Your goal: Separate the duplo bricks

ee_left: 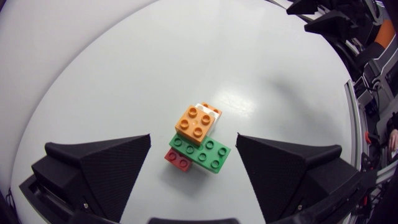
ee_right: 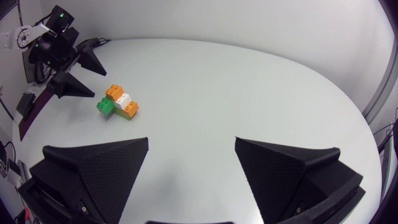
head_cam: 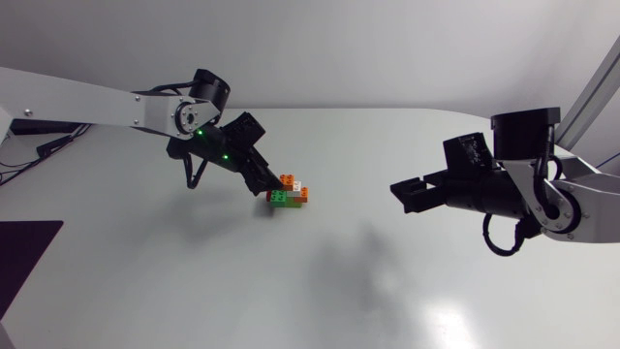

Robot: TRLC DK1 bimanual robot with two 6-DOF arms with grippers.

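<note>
– Seen from above, where's the duplo cluster [head_cam: 291, 191]?
– On the white tabletop [head_cam: 339, 281], left of the middle, with the left pincer [head_cam: 268, 184] hovering above it. The right pincer [head_cam: 405, 192] hangs well apart, spread wide with nothing in it.
– And from the left wrist?
– The fingers are wide, released. The cluster shows between them, lower down, with a gap on either side. There's an orange brick [ee_left: 197, 122] on top, a green brick [ee_left: 208, 154] below, a red brick [ee_left: 178, 160] at its edge — and a white brick [ee_left: 203, 107] peeking out behind.
– The right wrist?
– Its own broad fingers are apart over bare tabletop — the cluster lies far ahead, just beside the left arm's tips.
</note>
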